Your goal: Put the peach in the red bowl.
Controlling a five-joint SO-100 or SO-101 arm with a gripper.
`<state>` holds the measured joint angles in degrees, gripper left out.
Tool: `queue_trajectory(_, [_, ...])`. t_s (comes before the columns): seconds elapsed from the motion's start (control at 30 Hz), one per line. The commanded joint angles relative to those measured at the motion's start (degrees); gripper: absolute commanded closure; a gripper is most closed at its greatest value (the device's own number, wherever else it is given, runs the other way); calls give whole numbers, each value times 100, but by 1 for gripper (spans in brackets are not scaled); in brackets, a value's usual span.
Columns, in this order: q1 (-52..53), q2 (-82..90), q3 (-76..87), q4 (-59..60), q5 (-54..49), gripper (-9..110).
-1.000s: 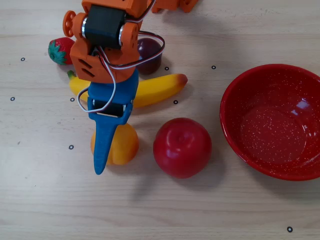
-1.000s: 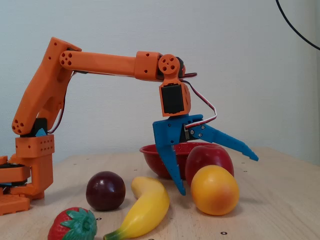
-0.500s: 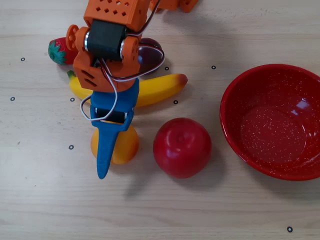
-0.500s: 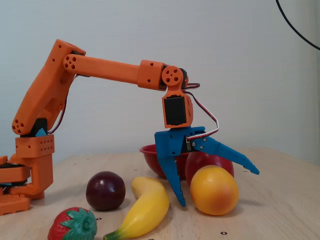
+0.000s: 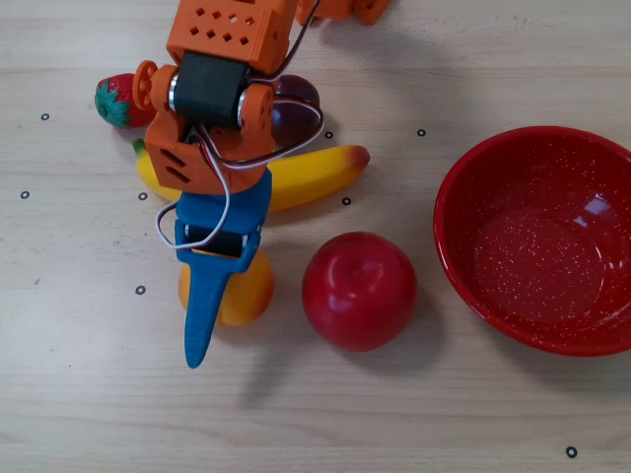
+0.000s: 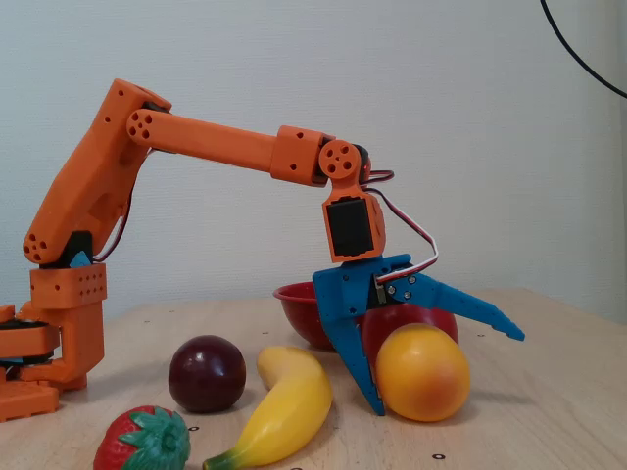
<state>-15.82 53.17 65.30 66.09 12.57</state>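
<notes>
The task is at its opening step: the red bowl [image 5: 537, 241] sits empty at the right edge of the desk [image 5: 394, 424] in the overhead view, and nothing has been lifted. The orange arm [image 6: 211, 147] reaches out over the fruit, and its blue gripper [image 6: 446, 367] is spread wide, one finger [image 6: 358, 357] low beside the fruit and the other slanting over its top. Grasping, lifting, carrying and releasing are all left to do.

The red apple [image 5: 359, 291] stands between the gripper and the bowl, so the carry will likely need to clear it. The peach [image 6: 422, 373] rests on the desk near the middle, just beside the apple. It is round, orange-yellow, smooth and glossy, with a reddish blush low on one side, and looks like hard plastic.
</notes>
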Motion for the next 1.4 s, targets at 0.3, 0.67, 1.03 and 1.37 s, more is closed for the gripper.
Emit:
queue_trajectory(0.3, [167,202,-62,-167,132,45])
queue_trajectory(0.67, [114,202,0,-123,167,49])
queue_trajectory(1.03, [79,229,0,-158,202,61])
queue_trajectory(1.37, [53,237,0,-123,246,68])
